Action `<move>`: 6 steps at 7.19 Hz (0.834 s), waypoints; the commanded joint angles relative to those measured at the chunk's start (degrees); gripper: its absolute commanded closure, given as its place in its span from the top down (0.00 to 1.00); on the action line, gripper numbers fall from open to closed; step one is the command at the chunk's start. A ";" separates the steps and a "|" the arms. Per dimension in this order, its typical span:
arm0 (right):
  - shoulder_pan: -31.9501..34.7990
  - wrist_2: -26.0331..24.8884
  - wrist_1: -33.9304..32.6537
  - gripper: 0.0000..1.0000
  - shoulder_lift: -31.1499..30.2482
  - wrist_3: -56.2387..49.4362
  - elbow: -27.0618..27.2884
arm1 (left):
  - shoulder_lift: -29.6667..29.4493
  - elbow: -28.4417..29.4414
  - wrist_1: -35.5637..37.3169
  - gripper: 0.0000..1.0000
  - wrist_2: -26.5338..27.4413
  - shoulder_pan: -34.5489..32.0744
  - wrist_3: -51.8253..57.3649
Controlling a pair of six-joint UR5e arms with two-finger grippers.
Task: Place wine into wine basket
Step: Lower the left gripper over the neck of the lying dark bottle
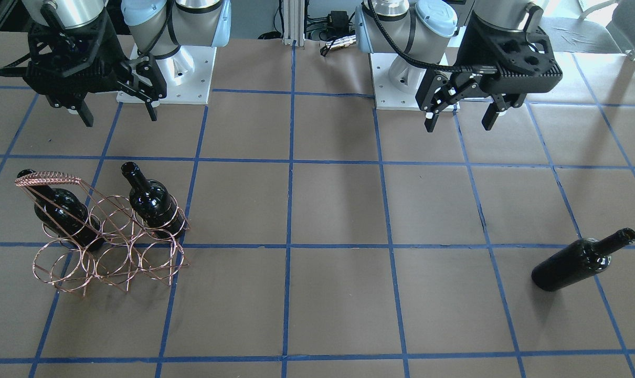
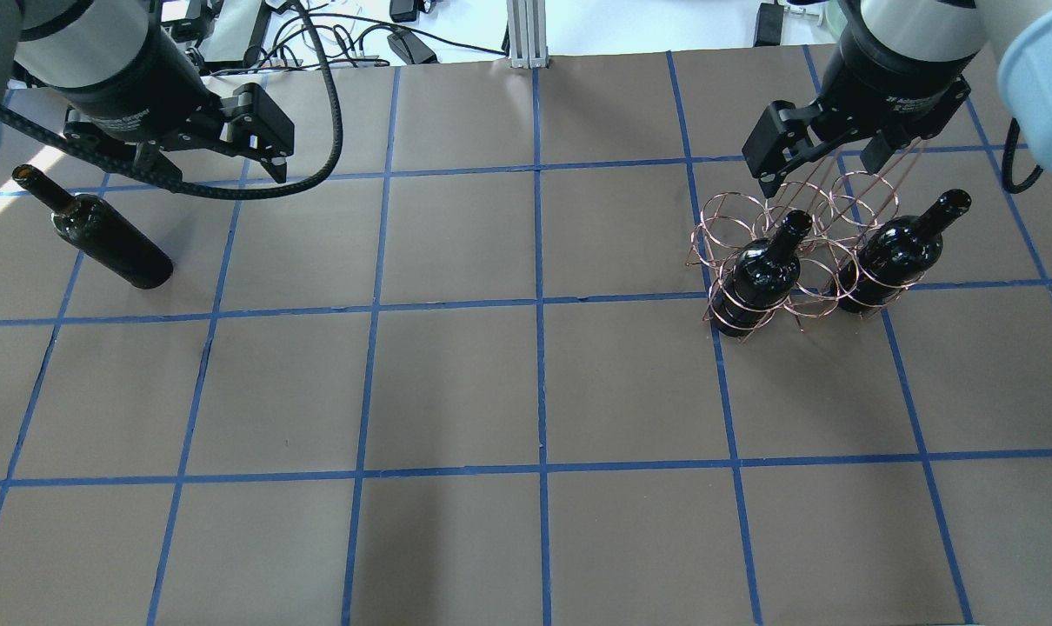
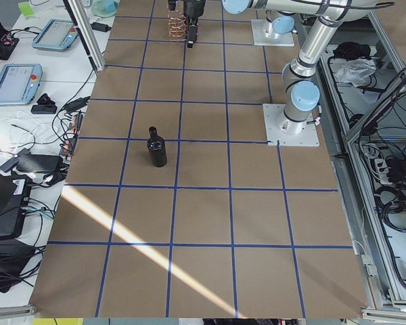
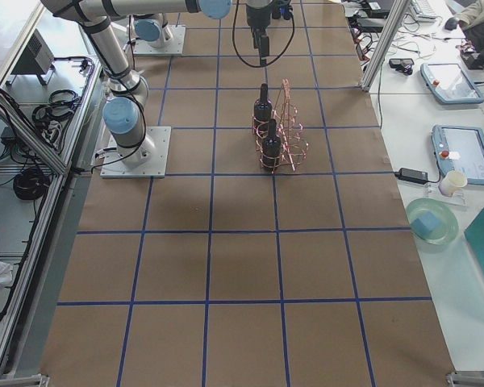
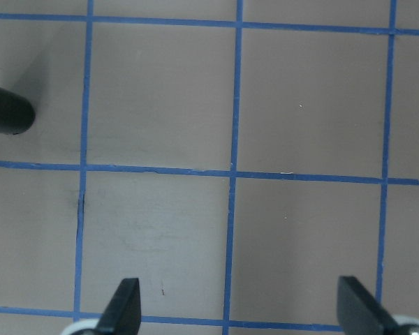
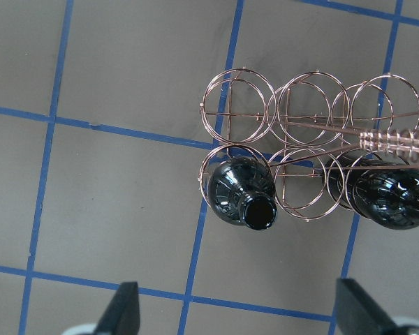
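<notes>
Standing upright near the left end of the table [image 2: 526, 391], its long axis vertical, the loose wine bottle [image 2: 100, 236] sits just outboard of the left gripper [image 2: 213, 165]. That gripper hovers with fingers spread wide and empty, and is clearly the nearer tool. Well apart across the table, the wine basket [image 1: 50, 179] holds two bottles [image 6: 241, 192] in the end rings of its robot-side row. The ring between them and the whole far row are vacant. The right gripper [image 6: 239, 310] hangs above it, equally wide open and empty-handed. The left-end side camera confirms that the loose bottle is upright where the overhead makes it seem to lean. The left wrist camera catches only a dark sliver of it at frame edge.
</notes>
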 commanded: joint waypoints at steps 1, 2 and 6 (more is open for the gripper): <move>0.00 -0.08 0.02 1.00 0.04 0.07 0.41 | -2.44 0.24 0.24 1.00 0.65 13.17 5.81; 0.00 -0.17 -0.07 1.00 0.04 -0.02 0.51 | -4.19 0.16 0.50 1.00 0.65 21.00 8.17; 0.00 0.09 -0.33 1.00 -0.05 0.33 1.03 | -15.44 1.46 13.59 1.00 0.21 27.05 20.06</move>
